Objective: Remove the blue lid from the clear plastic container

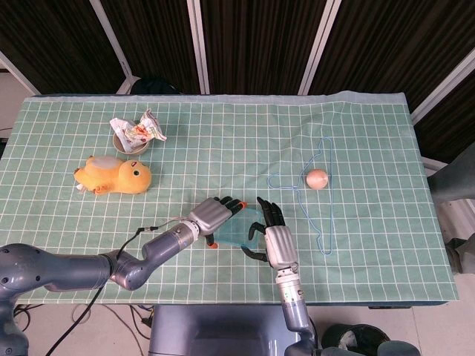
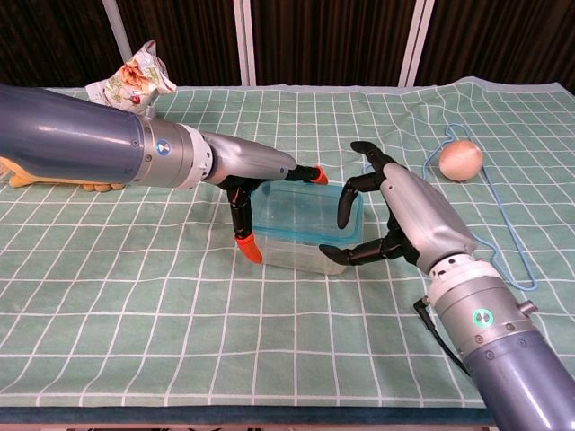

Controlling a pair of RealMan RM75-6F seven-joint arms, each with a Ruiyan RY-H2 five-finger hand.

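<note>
The clear plastic container [image 2: 292, 251] lies on the green checked cloth near the front edge, with its blue lid [image 2: 301, 214] seated on top; from the head camera the container [image 1: 236, 230] shows between both hands. My left hand [image 2: 260, 175] [image 1: 211, 216] straddles its left end, fingers behind the far edge and thumb down at the near left corner. At the right end, my right hand [image 2: 404, 215] [image 1: 272, 239] has its fingers curled over the lid's rim and its thumb against the near wall.
A peach-coloured ball [image 1: 317, 179] lies inside a thin blue wire hanger [image 1: 326, 222] to the right. A yellow duck toy [image 1: 115, 176] and a bowl with a snack bag [image 1: 137, 131] stand at the far left. A black cable [image 1: 148, 227] runs along my left forearm.
</note>
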